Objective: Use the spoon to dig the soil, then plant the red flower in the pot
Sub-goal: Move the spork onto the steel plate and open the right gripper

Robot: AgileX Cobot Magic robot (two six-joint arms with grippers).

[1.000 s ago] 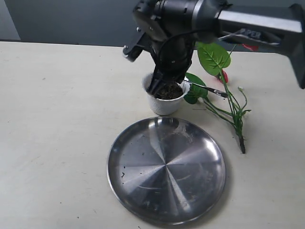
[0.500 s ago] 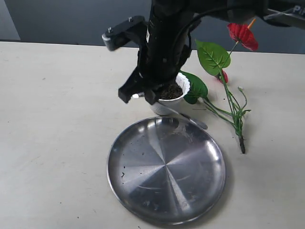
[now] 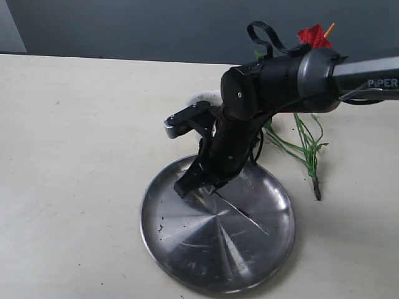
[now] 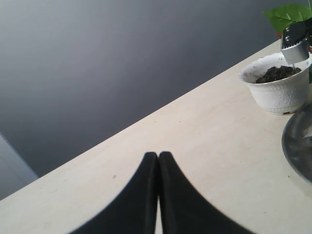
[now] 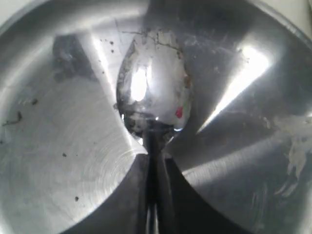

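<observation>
We see the right gripper [image 5: 156, 195] clamped on the handle of the spoon [image 5: 152, 83], whose bowl, smeared with a few specks, hangs over the round steel plate [image 3: 187, 249]. The plate holds scattered crumbs only. Behind it, the white pot [image 4: 278, 90] holds dark soil [image 4: 278, 73]. The red flower [image 3: 313, 35] lies far right of the pot. The right arm bends down from the right. The left gripper [image 4: 158, 161] has its fingers pressed together, empty, near the table's left.
</observation>
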